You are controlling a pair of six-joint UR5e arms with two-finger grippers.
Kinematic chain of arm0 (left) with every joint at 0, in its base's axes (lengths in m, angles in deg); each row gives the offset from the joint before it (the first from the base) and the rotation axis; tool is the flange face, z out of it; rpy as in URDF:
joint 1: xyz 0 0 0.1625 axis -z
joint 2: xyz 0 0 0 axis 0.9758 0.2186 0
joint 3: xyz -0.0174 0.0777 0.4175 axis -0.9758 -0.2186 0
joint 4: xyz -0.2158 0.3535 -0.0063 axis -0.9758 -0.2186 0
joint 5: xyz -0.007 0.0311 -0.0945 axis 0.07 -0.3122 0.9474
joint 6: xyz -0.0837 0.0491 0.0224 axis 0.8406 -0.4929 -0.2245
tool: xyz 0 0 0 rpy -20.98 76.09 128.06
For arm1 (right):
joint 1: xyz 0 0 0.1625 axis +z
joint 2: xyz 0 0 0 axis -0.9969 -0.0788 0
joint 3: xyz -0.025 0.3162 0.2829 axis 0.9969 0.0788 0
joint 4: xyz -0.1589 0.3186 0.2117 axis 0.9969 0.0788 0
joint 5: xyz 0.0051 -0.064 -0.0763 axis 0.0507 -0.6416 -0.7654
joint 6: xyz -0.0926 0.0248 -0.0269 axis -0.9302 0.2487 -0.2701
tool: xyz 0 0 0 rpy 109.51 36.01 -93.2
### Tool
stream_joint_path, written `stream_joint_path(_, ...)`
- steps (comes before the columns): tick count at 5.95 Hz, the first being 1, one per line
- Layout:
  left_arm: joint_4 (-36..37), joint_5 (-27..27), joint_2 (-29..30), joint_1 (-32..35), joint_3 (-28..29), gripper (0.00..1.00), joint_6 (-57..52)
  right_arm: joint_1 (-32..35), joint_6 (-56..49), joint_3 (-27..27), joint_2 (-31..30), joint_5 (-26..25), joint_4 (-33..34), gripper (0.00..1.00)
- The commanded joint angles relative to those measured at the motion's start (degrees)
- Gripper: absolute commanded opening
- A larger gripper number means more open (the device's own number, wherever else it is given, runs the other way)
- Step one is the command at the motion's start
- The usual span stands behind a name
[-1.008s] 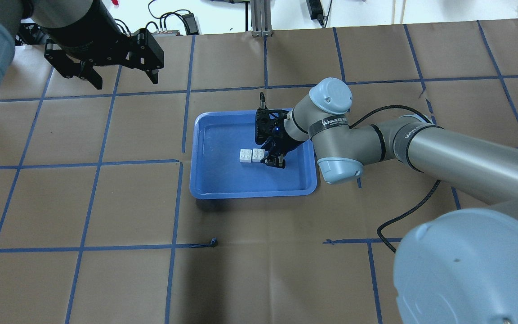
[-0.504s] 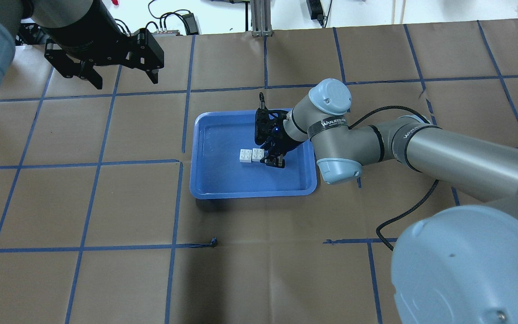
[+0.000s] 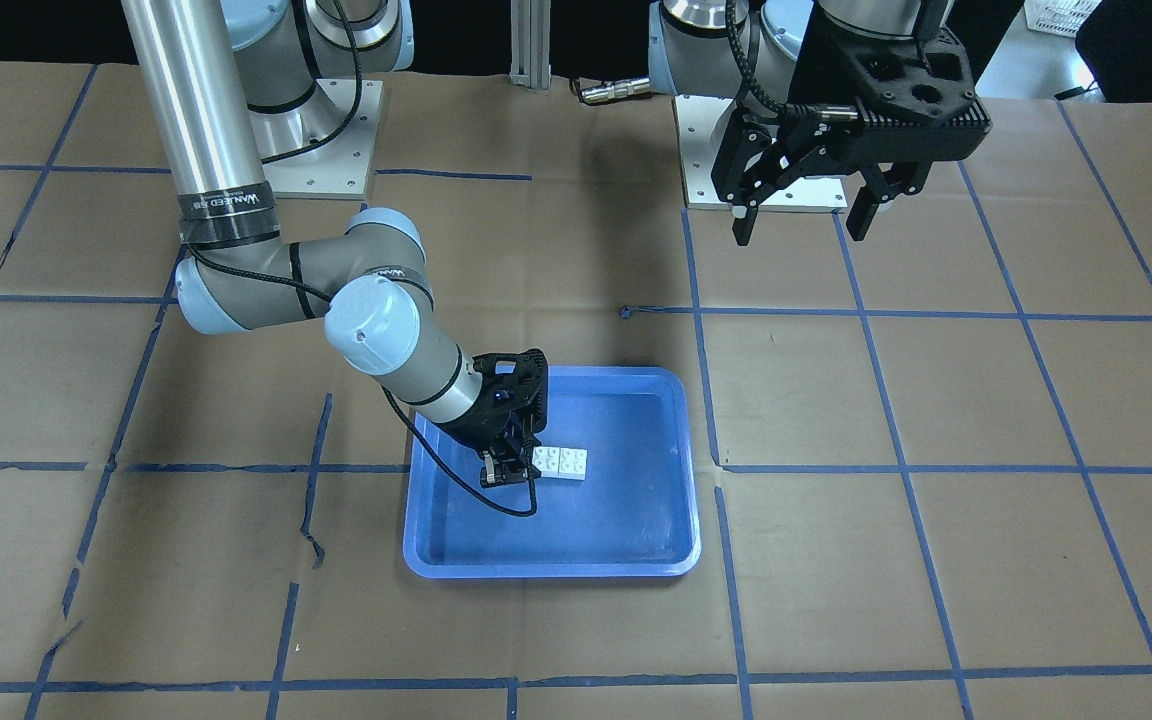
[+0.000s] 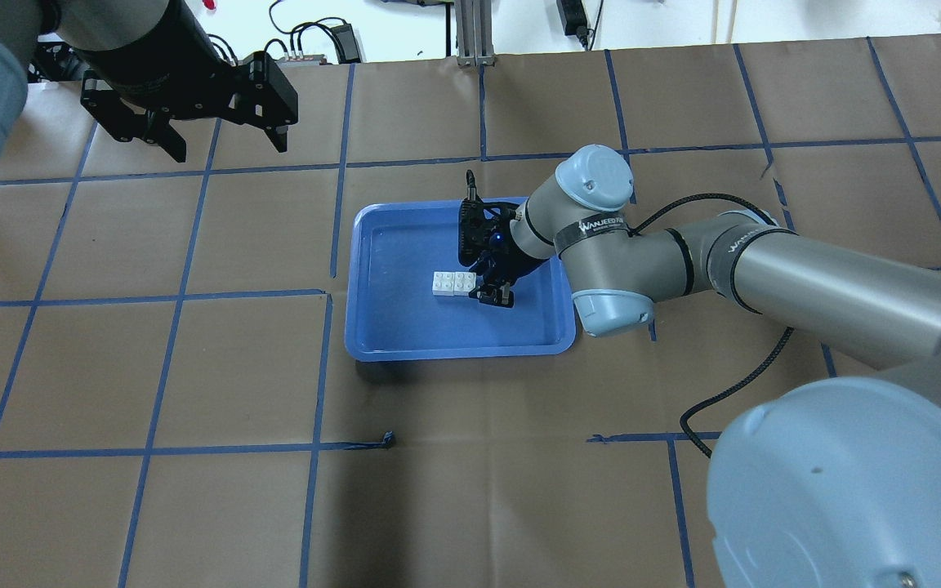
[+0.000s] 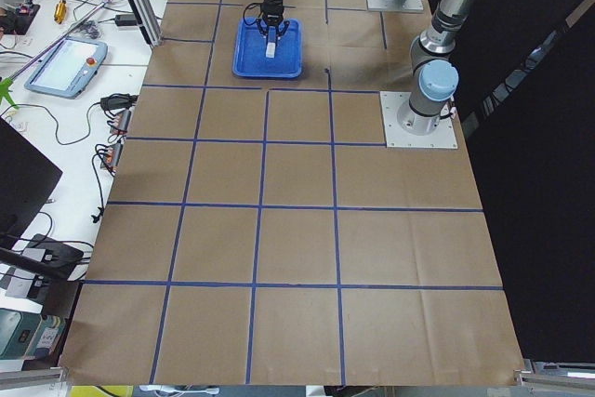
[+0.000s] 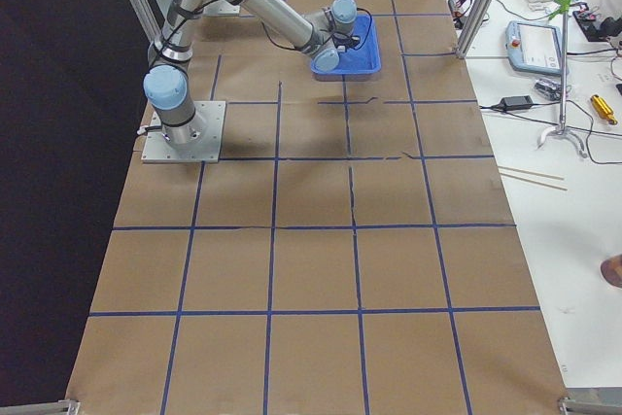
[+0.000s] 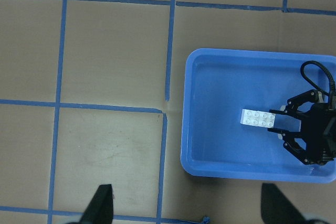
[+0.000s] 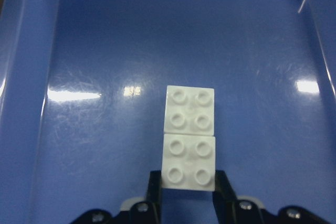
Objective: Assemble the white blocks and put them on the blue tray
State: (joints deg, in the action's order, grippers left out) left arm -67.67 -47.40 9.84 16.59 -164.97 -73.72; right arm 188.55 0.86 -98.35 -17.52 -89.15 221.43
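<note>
The blocks (image 8: 189,152) lie touching end to end mid-tray (image 4: 405,322), with bare floor between them and every rim. The right gripper (image 8: 188,179) pinches the nearer block's sides, its fingers (image 8: 155,182) just block-wide apart. The left gripper (image 4: 227,147) hangs spread wide and empty over the table (image 4: 193,367), well apart.

You see the right arm (image 6: 262,2) reaching from its base plate (image 6: 209,143) to the blue tray (image 6: 362,63) (right gripper (image 6: 342,44) too small to read); a teach pendant (image 6: 533,49) lies on the side bench (image 6: 515,138).
</note>
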Motion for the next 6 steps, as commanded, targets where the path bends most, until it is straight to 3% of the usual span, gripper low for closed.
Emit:
stream_joint_path(1,-0.02,-0.06,0.0,0.0,-0.06,0.99,-0.09,0.03,-0.06,0.0,0.0,0.17,0.09,0.28)
stream_joint_path(2,-0.02,-0.06,0.0,0.0,-0.06,0.99,-0.09,0.03,0.12,0.0,0.09,0.35,0.18,0.38)
stream_joint_path(3,-0.02,-0.06,0.0,0.0,-0.06,0.99,-0.09,0.03,0.29,0.0,0.18,0.61,0.27,0.6)
stream_joint_path(4,-0.02,-0.06,0.0,0.0,-0.14,0.99,-0.09,0.03,0.29,0.0,0.7,0.7,1.05,0.9)
stream_joint_path(5,-0.02,-0.06,0.0,0.0,-0.14,0.99,-0.09,0.03,0.29,0.0,1.05,0.7,2.1,1.0)
stream_joint_path(6,-0.02,-0.06,0.0,0.0,-0.14,0.99,-0.09,0.03,0.38,0.0,1.06,0.61,2.11,1.0)
